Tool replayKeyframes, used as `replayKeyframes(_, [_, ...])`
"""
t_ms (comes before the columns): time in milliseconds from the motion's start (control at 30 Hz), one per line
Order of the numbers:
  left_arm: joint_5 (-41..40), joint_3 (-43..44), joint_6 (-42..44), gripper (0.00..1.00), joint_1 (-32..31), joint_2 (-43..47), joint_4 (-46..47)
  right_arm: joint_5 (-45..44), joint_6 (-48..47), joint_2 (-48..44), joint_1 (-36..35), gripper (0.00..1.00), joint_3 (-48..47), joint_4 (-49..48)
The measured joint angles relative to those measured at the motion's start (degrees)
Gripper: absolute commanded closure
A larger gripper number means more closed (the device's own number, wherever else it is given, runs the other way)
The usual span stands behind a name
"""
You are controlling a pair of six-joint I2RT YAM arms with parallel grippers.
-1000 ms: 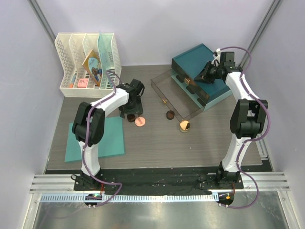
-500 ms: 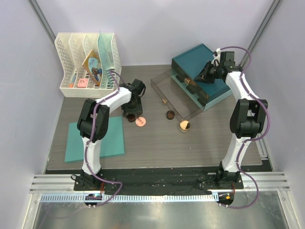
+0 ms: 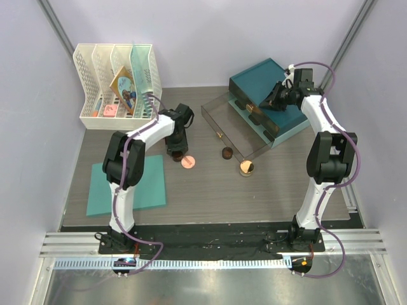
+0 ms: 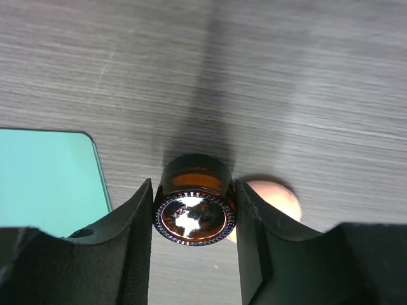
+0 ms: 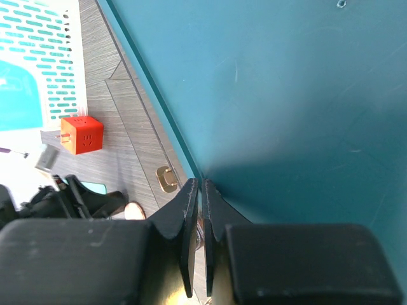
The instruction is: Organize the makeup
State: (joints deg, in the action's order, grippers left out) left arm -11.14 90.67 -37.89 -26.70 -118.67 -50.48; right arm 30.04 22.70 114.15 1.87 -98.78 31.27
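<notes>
A dark brown round jar (image 4: pixel 194 206) stands on the grey table, and my left gripper (image 4: pixel 194 219) is shut on it with a finger pressed to each side. In the top view this gripper (image 3: pixel 177 150) hides most of the jar. A pink round compact (image 3: pixel 187 162) lies just right of it and also shows in the left wrist view (image 4: pixel 273 198). A second dark brown jar (image 3: pixel 226 153) and a gold-lidded jar (image 3: pixel 246 168) sit further right. My right gripper (image 3: pixel 272 100) is shut and rests over the teal box (image 3: pixel 289 117); its tips (image 5: pixel 201 190) are at the box's edge.
A clear open tray (image 3: pixel 232 127) with a gold handle (image 5: pixel 166 179) juts from the teal box. A white rack (image 3: pixel 117 82) with a picture card stands at the back left. A flat teal mat (image 3: pixel 130 184) lies at the front left. An orange cube (image 5: pixel 82 135) shows in the right wrist view.
My left gripper has shifted slightly over the dark brown jar beside the pink compact. The right arm has not moved.
</notes>
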Motion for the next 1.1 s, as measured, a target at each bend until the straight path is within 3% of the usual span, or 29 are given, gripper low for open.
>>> replayKeyframes(433, [9.3, 25.2, -3.8, 1.00, -0.9, -0.6, 0.2, 0.2, 0.0, 0.0, 0.0, 0.86, 0.1, -0.1])
replayKeyframes(700, [15.4, 41.8, -8.2, 1.00, -5.0, -11.0, 2.5, 0.3, 0.0, -0.1, 0.0, 0.86, 0.5, -0.6])
replayKeyframes(900, [18.3, 44.3, -11.2, 0.98, -8.7, -16.7, 4.8, 0.4, 0.0, -0.2, 0.0, 0.86, 0.8, -0.9])
replayKeyframes(1100, [19.9, 44.3, -13.0, 0.86, -11.1, -20.7, 7.0, 0.5, 0.0, -0.2, 0.0, 0.86, 0.9, -1.1])
